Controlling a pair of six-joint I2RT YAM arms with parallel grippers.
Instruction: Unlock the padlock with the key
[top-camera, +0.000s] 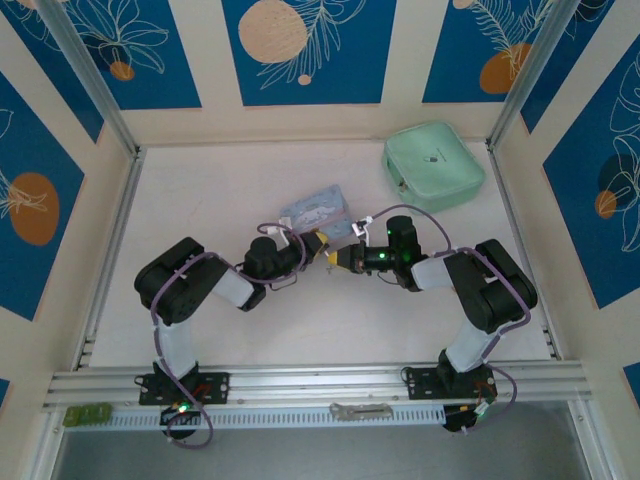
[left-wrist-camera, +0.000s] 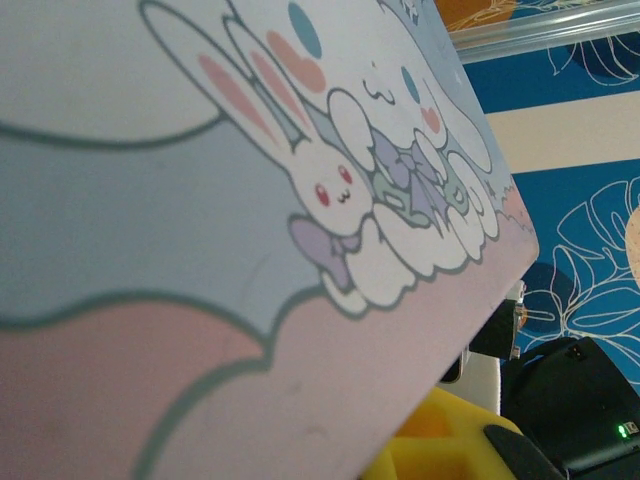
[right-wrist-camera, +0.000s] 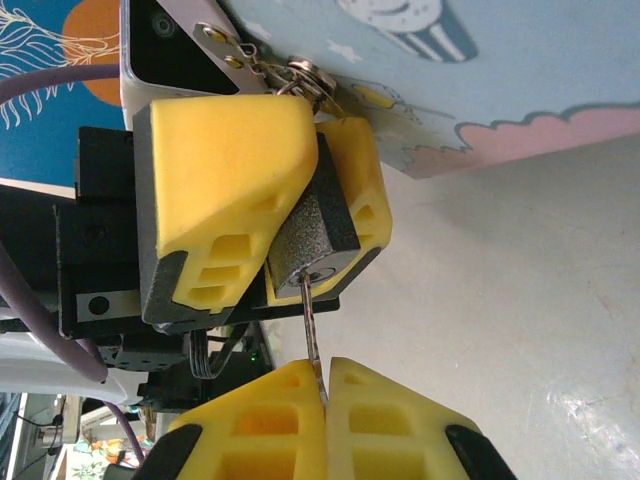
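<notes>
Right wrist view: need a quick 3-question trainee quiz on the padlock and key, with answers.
1. True or false: the right gripper pinches the key between its pads.
2. The padlock is held by: A) the left gripper; B) nothing, it lies loose; C) a person's hand.
3. Fill in: the key's tip meets the padlock at its ____.
Key: 1 true; 2 A; 3 keyhole.
</notes>
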